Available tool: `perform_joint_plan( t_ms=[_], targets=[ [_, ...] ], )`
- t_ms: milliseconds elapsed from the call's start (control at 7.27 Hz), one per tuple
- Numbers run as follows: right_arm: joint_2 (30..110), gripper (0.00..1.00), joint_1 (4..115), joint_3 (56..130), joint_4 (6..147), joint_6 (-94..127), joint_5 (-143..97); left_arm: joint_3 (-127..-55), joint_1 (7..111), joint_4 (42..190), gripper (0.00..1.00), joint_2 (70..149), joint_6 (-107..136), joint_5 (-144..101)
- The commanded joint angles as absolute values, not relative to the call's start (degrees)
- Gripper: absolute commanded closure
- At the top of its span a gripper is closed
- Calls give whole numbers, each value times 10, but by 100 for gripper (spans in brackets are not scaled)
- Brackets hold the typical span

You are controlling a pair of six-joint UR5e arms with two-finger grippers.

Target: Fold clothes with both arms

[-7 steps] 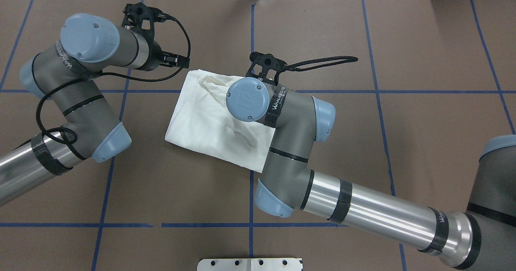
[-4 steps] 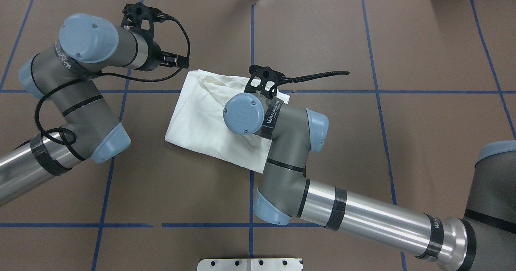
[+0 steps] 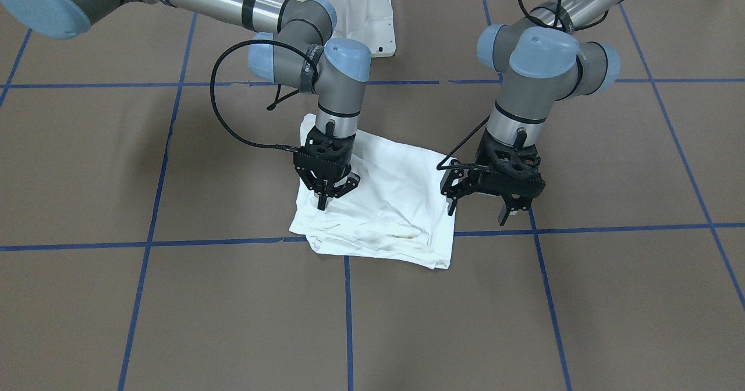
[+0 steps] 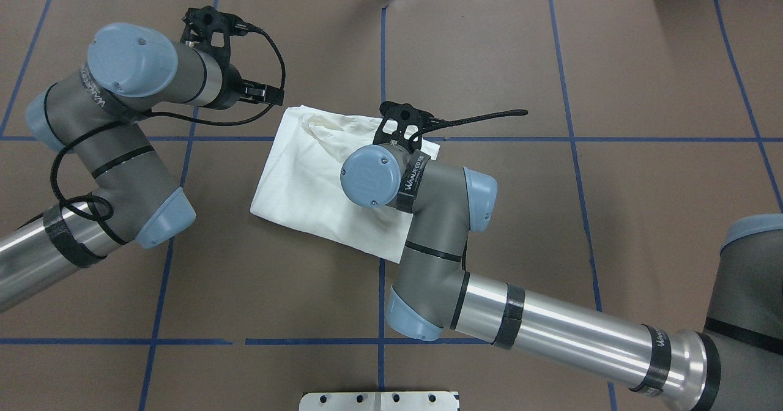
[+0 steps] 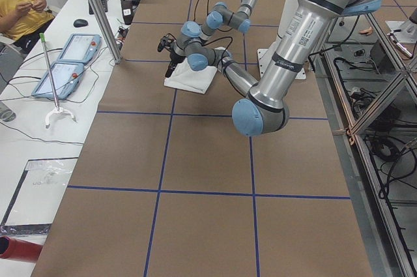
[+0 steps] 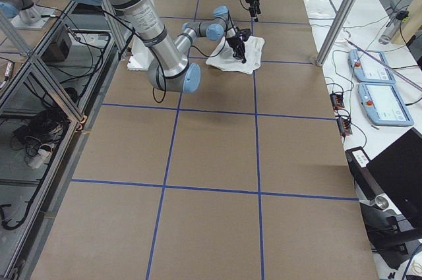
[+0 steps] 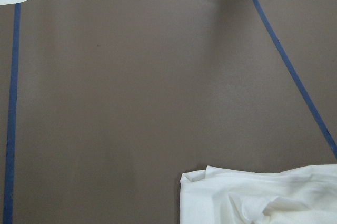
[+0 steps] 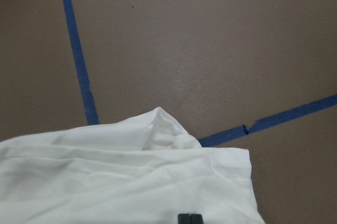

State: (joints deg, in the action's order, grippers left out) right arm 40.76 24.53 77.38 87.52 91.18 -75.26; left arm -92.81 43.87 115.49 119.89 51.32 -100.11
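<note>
The clothes are one white shirt [image 3: 390, 205], folded into a rough rectangle on the brown table, also in the overhead view [image 4: 300, 178]. No print shows. My right gripper [image 3: 323, 200] points down with its fingers together, and the tips touch the shirt's top near one edge. The right wrist view shows the shut fingertips [image 8: 189, 217] over the white shirt [image 8: 131, 182]. My left gripper [image 3: 477, 209] hangs open just beside the shirt's opposite edge, holding nothing. The left wrist view shows a corner of the shirt [image 7: 253, 197].
Blue tape lines [image 3: 174, 242] grid the brown table. The white pedestal base [image 3: 355, 7] stands behind the shirt on the robot's side. A white side table with two tablets [image 5: 65, 72], a metal pole [image 5: 98, 10] and a seated person [image 5: 19, 3] lie beyond the far edge.
My right wrist has moved down to the shirt, and its gripper has closed. My left arm has drifted a little left.
</note>
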Motion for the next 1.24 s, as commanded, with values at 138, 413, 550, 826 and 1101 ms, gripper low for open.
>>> perform_joint_plan(
  t_ms=[138, 413, 550, 826, 1101],
  targets=[
    [403, 100, 271, 773, 875, 892, -752, -928, 439, 1155, 0, 1197, 513, -1001],
    [399, 100, 299, 757, 874, 884, -753, -929, 439, 1155, 0, 1196, 514, -1001],
    [390, 100, 302, 760, 874, 875, -757, -929, 439, 1155, 0, 1196, 513, -1001],
    [395, 22, 284, 815, 883, 881, -797, -928, 439, 1156, 0, 1196, 512, -1002],
    [419, 8, 238, 913, 960, 882, -850, -928, 439, 1156, 0, 1196, 513, -1001]
  ],
)
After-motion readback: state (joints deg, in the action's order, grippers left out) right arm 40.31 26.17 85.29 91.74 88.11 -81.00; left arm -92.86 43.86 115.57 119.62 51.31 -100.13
